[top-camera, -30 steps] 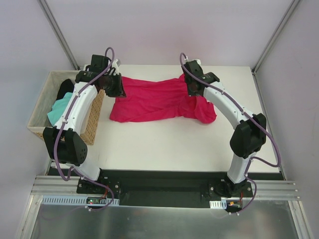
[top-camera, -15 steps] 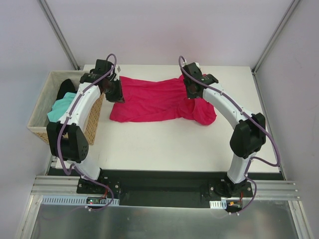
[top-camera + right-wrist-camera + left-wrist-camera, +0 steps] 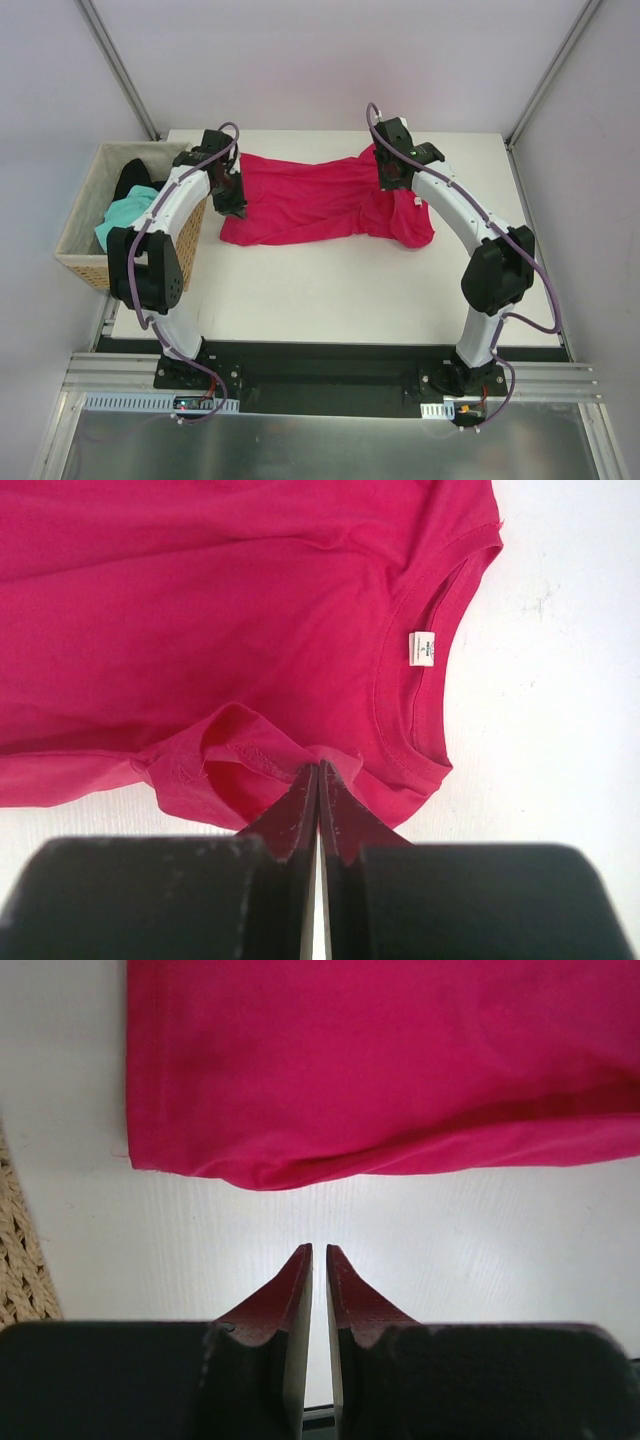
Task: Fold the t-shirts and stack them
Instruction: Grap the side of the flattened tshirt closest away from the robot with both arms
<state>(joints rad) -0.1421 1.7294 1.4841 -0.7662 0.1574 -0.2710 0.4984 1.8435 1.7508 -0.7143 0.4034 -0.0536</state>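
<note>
The crimson t-shirt [image 3: 310, 200] lies spread across the far middle of the table, its collar and white label [image 3: 422, 648] to the right. My right gripper [image 3: 318, 767] is shut on a bunched fold of it by the sleeve seam, next to the collar; in the top view the right gripper [image 3: 387, 182] is over the shirt's right part. My left gripper [image 3: 319, 1250] is shut and empty, just off the shirt's edge [image 3: 270, 1175] over bare table; in the top view the left gripper [image 3: 236, 206] is at the shirt's left side. The mint-green t-shirt [image 3: 122, 215] and black t-shirt [image 3: 132, 178] lie in the basket.
The tan wicker basket [image 3: 75, 245] stands off the table's left edge, close beside my left arm; its weave shows in the left wrist view [image 3: 15, 1260]. White table [image 3: 330, 290] extends in front of the shirt. Frame posts rise at the far corners.
My left gripper has moved toward the near side along the shirt's left edge. My right gripper has stayed nearly in place with the cloth in it.
</note>
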